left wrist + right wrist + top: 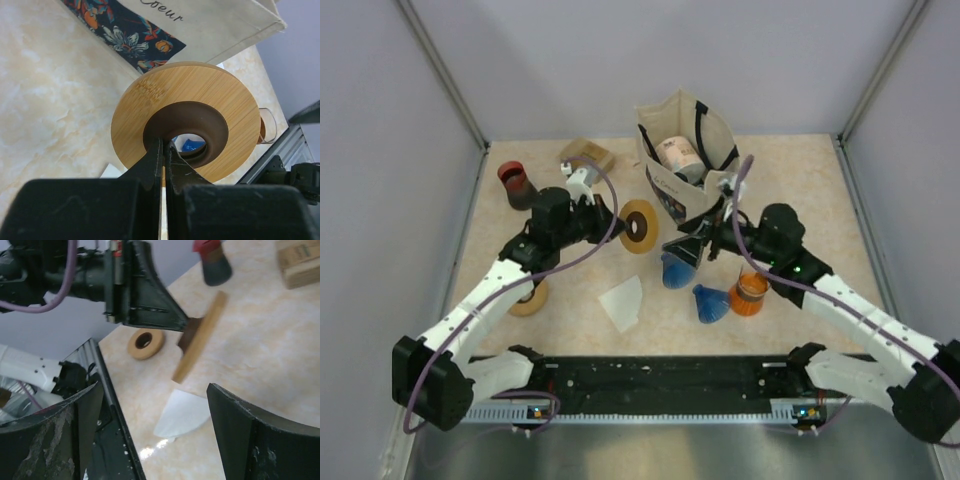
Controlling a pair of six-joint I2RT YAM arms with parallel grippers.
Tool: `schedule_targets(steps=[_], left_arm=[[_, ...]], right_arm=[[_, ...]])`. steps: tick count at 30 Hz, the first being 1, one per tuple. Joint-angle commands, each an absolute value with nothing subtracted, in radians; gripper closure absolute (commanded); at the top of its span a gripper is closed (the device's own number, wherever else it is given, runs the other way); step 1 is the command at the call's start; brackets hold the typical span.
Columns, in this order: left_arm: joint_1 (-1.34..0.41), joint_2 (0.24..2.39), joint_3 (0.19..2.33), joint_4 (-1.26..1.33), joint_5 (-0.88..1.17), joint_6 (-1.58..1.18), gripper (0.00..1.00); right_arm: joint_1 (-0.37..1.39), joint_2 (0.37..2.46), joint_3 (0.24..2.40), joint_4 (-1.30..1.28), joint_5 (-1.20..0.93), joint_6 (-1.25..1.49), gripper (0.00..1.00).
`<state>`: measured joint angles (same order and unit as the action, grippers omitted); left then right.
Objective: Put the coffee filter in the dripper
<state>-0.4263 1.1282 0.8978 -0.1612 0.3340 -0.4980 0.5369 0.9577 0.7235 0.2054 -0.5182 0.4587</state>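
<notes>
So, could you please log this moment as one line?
left gripper: shut on bamboo ring | right gripper: open | filter: on table

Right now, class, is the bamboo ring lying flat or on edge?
On edge. The left pincer grips the bamboo ring by its inner rim, and the right wrist view shows it steeply tilted.

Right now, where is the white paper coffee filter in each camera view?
Top external: paper filter lying flat, centre, below the bamboo ring.
Left wrist: only a white corner at the ring's lower left.
Right wrist: lower centre, beneath the ring.
Shared landmark: the bamboo ring, clamped in the left pincer.
</notes>
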Motion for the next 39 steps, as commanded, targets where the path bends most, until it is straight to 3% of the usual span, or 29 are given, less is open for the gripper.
schedule_targets(steps=[1, 5, 10, 12, 14, 17, 18, 20, 25, 27, 32, 34, 39], left_arm=[[-0.452, 1.111, 0.922, -0.046, 0.351, -0.499, 1.00], [-0.483, 1.109, 0.923, -0.043, 0.325, -0.514, 1.00], [-0.508, 1.097, 0.917, -0.046, 0.273, -0.517, 1.00], [-0.512, 1.101, 0.917, -0.040, 0.255, -0.528, 1.00], [-0.515, 1.108, 0.923, -0.038, 0.244, -0.531, 1.00], [-0.518, 1.112, 0.930, -0.041, 0.241, -0.538, 1.00], [-0.518, 1.109, 0.933, -0.041, 0.242, -0.543, 0.98], [-0.518, 1.101, 0.943, -0.064, 0.235, -0.560, 0.66], [-0.517, 1.063, 0.988, -0.228, 0.126, -0.613, 0.28], [-0.518, 1.046, 1.005, -0.325, 0.081, -0.662, 0.26], [-0.517, 0.983, 1.049, -0.422, 0.060, -0.845, 0.08], [-0.517, 0.971, 1.049, -0.404, 0.060, -0.897, 0.01], [-0.517, 0.992, 1.058, -0.364, 0.077, -0.963, 0.05]], right_arm=[[0.647, 1.075, 0.837, 0.297, -0.472, 0.394, 0.18], [0.664, 1.201, 0.896, 0.282, -0.405, 0.417, 0.28], [0.718, 1.244, 0.951, 0.190, -0.292, 0.338, 0.32], [0.724, 1.244, 0.943, 0.201, -0.290, 0.331, 0.50], [0.723, 1.247, 0.940, 0.213, -0.296, 0.327, 0.75], [0.726, 1.258, 0.950, 0.204, -0.305, 0.278, 0.99], [0.727, 1.261, 0.953, 0.204, -0.298, 0.256, 1.00], [0.727, 1.262, 0.965, 0.183, -0.258, 0.194, 1.00], [0.739, 1.221, 0.979, 0.172, -0.187, -0.195, 1.00], [0.770, 1.194, 0.925, 0.244, -0.137, -0.475, 1.00], [0.842, 1.155, 0.735, 0.523, -0.100, -0.961, 1.00], [0.845, 1.151, 0.713, 0.555, -0.132, -1.012, 1.00], [0.853, 1.149, 0.677, 0.632, -0.198, -1.043, 1.00]])
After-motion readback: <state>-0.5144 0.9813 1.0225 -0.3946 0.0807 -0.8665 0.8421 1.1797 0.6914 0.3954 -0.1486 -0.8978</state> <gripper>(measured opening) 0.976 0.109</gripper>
